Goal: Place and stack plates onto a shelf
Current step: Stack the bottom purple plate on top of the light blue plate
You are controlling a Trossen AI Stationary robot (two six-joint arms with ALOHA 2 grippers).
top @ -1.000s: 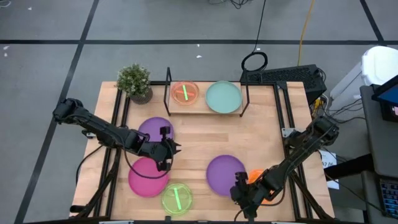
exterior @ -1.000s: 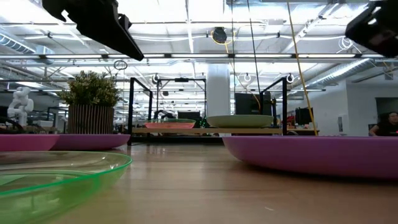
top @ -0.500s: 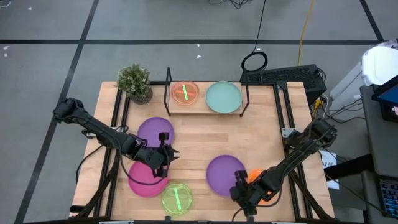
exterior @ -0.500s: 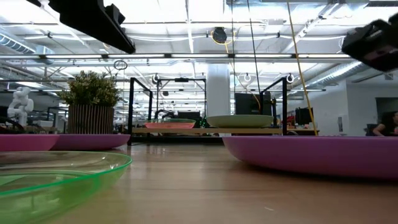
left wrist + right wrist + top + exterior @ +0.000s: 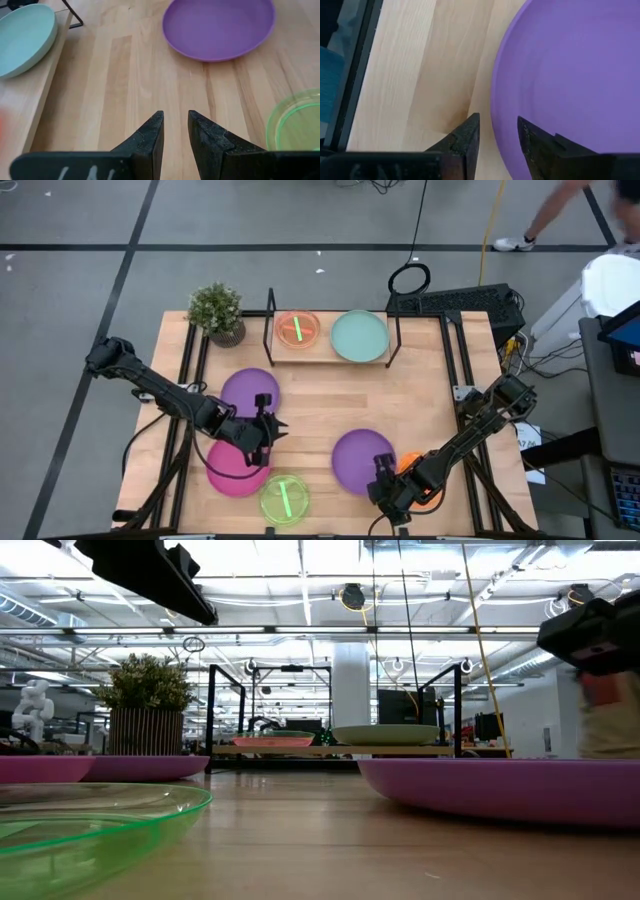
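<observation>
The shelf (image 5: 328, 352) stands at the table's far edge and carries a translucent red-pink plate (image 5: 297, 328) and a teal plate (image 5: 358, 335). On the table lie two purple plates (image 5: 245, 388) (image 5: 358, 455), a magenta plate (image 5: 230, 468), a lime-green plate (image 5: 285, 498) and an orange plate (image 5: 428, 492) partly under the right arm. My left gripper (image 5: 268, 430) (image 5: 175, 122) hovers open over the seam between the left purple and magenta plates. My right gripper (image 5: 382, 478) (image 5: 496, 122) is open above the right purple plate's near rim (image 5: 495, 100), one finger to each side.
A potted plant (image 5: 215, 310) stands at the far left corner beside the shelf. Bare wood (image 5: 320, 400) lies between the two groups of plates. A dark keyboard (image 5: 455, 302) sits beyond the far edge. A person's leg (image 5: 545, 220) shows on the floor far off.
My left gripper has drawn back a little toward the table's left and near edge. My right gripper has come down toward the right purple plate's rim. A person has walked into view beyond the table's far right.
</observation>
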